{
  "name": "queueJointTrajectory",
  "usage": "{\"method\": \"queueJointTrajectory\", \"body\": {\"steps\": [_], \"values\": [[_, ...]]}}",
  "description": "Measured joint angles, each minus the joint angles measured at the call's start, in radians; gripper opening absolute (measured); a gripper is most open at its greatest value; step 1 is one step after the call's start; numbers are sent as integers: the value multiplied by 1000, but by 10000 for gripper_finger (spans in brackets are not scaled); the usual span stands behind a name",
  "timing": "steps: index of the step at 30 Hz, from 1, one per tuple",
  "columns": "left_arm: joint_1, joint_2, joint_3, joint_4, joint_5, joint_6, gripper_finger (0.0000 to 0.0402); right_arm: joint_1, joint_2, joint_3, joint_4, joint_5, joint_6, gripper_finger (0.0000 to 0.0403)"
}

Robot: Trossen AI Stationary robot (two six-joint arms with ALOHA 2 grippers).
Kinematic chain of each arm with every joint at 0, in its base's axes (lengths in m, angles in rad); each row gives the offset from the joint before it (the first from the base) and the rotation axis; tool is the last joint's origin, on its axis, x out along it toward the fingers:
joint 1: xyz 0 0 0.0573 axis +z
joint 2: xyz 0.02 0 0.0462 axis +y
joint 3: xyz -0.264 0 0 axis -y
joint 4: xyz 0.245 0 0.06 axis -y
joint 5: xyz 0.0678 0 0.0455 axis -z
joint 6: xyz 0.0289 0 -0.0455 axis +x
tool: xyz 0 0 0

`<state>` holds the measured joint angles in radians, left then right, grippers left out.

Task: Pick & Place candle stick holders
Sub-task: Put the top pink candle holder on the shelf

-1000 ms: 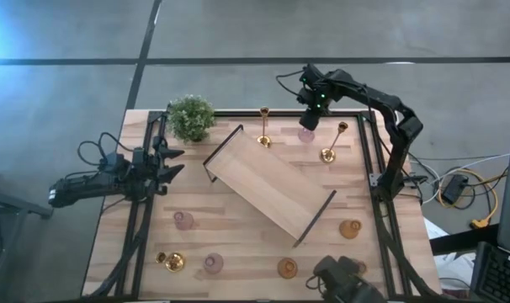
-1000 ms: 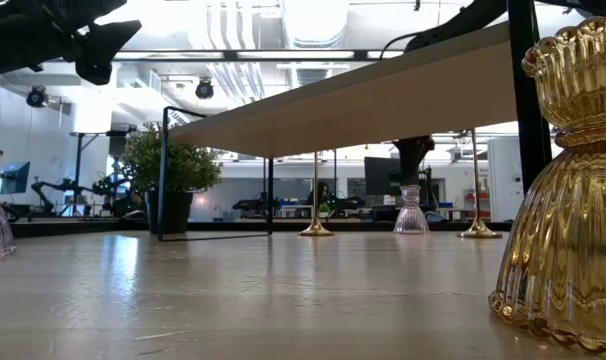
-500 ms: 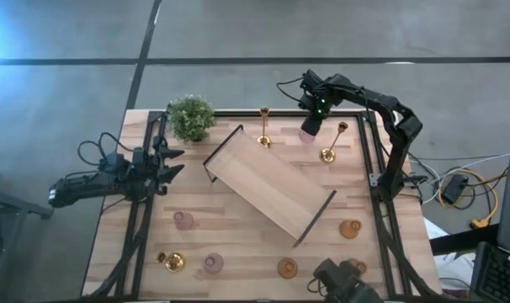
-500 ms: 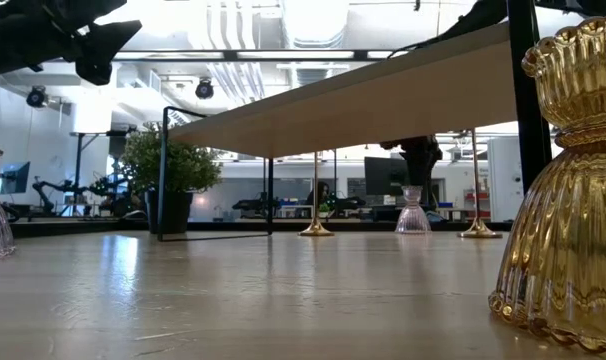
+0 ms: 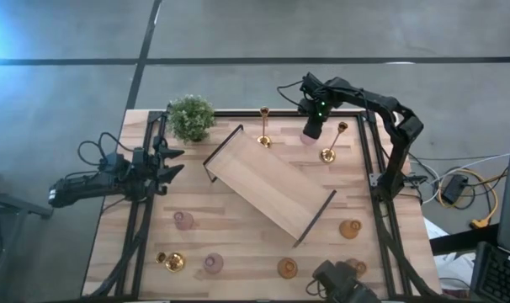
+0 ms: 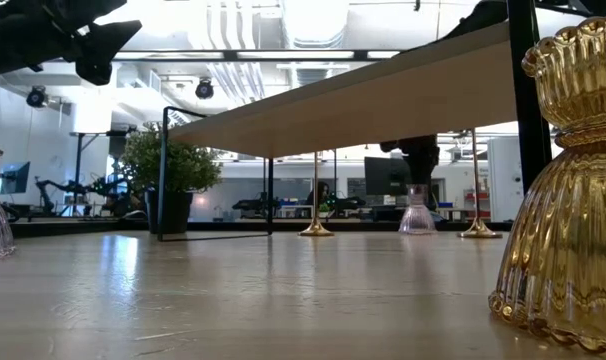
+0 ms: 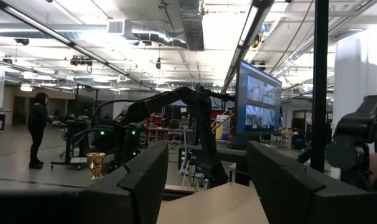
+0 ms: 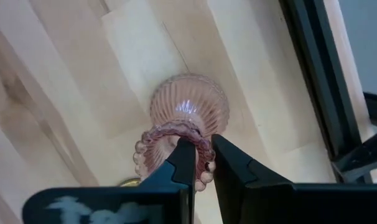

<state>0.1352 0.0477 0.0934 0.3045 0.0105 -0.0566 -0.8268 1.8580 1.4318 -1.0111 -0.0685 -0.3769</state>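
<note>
A pale pink glass holder (image 8: pixel 187 112) stands near the table's far edge, between two thin gold holders (image 5: pixel 264 126) (image 5: pixel 331 141). My right gripper (image 8: pixel 201 158) is above it, pointing down and shut on its rim; it also shows in the high view (image 5: pixel 312 128) and the low view (image 6: pixel 418 165). My left gripper (image 5: pixel 175 164) hovers open and empty at the table's left edge. More pink (image 5: pixel 183 220), amber (image 5: pixel 349 229) and gold (image 5: pixel 172 262) holders stand on their bases along the near side. My right gripper pinches the pink holder's scalloped top rim (image 8: pixel 207 144), with one finger (image 8: pixel 183 158) inside the cup and the other (image 8: pixel 229 160) outside. The fingers come from above, pointing down. The holder stays upright, with its base (image 6: pixel 416 228) at about table level in the low view.
A long light-wood shelf on black legs stands slantwise across the middle. A green potted plant (image 5: pixel 191 118) stands at the far left. Black frame rails (image 5: pixel 363 151) run along the table's sides. A big amber holder (image 6: pixel 568 180) stands close to the low camera.
My right gripper and the pink holder have shifted a little toward the table's right edge; the holder stays upright.
</note>
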Motion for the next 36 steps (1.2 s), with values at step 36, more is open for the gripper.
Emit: {"method": "queueJointTrajectory", "body": {"steps": [36], "values": [[-41, 404, 213, 125, -54, 252, 208, 241, -473, 476, -213, 123, 135, 18]]}}
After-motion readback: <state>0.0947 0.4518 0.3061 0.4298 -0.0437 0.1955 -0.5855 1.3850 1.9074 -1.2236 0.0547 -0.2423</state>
